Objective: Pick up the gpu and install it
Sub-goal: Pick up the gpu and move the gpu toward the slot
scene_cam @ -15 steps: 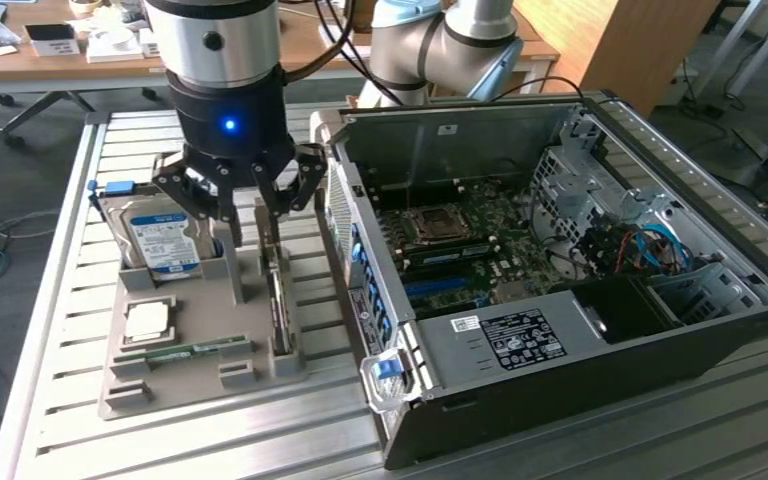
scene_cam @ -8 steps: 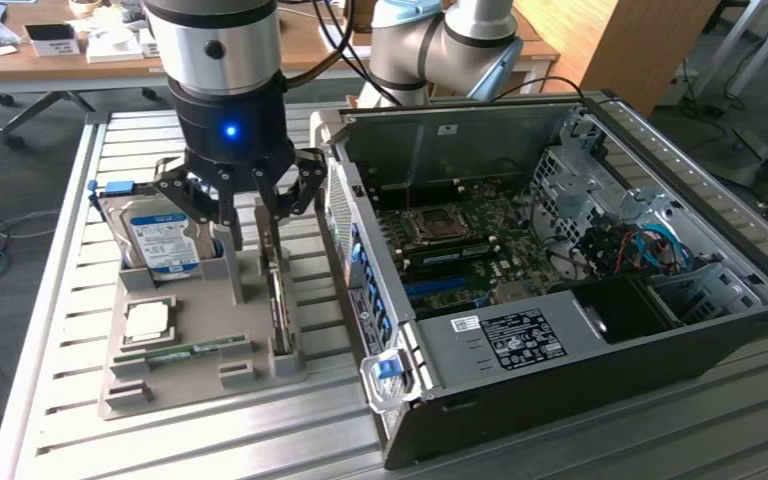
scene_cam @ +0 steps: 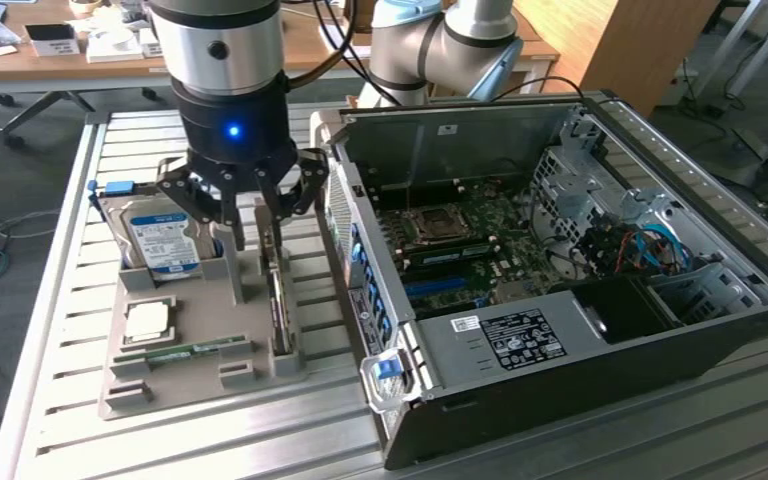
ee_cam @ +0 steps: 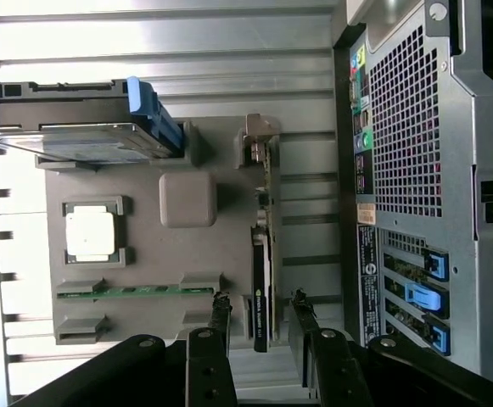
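Gpu (scene_cam: 277, 300) stands on its thin edge in the gray tray (scene_cam: 171, 390), with the gripper (scene_cam: 267, 225) right over it.
Exterior view: the tray lies on the exterior view's left of the open computer case (scene_cam: 571, 280), and the gripper hangs low over the card. Wrist view: the gpu (ee_cam: 261, 254) sits between the two fingers (ee_cam: 220, 309). The fingers are apart, with a gap on each side, and do not touch it.

The arm (scene_cam: 211, 30) stands vertical, its wrist (scene_cam: 231, 100) directly above the gripper (scene_cam: 257, 238), a blue light (scene_cam: 233, 130) glowing just over it. The two fingers (ee_cam: 220, 318) point straight down, parted, with a gap between their tips.
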{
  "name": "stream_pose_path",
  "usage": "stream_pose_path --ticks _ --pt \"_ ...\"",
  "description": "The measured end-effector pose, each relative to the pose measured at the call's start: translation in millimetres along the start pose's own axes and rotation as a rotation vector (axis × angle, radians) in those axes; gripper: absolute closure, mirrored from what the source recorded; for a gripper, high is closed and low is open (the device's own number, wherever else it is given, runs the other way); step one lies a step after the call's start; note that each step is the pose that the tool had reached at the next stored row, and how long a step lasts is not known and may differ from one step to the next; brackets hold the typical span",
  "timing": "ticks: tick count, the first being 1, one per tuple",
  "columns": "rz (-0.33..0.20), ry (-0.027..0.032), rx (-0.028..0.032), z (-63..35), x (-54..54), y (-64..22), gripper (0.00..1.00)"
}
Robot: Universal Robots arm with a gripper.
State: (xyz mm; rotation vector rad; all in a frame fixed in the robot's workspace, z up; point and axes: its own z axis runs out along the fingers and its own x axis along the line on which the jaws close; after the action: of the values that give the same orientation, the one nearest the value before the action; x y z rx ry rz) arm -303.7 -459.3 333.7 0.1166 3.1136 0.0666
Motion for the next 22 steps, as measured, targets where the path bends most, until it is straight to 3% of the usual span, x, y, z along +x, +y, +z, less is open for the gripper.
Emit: stream_pose_path --ticks 22 --pt "0.0 0.0001 0.0 1.6 -0.5 0.0 0.58"
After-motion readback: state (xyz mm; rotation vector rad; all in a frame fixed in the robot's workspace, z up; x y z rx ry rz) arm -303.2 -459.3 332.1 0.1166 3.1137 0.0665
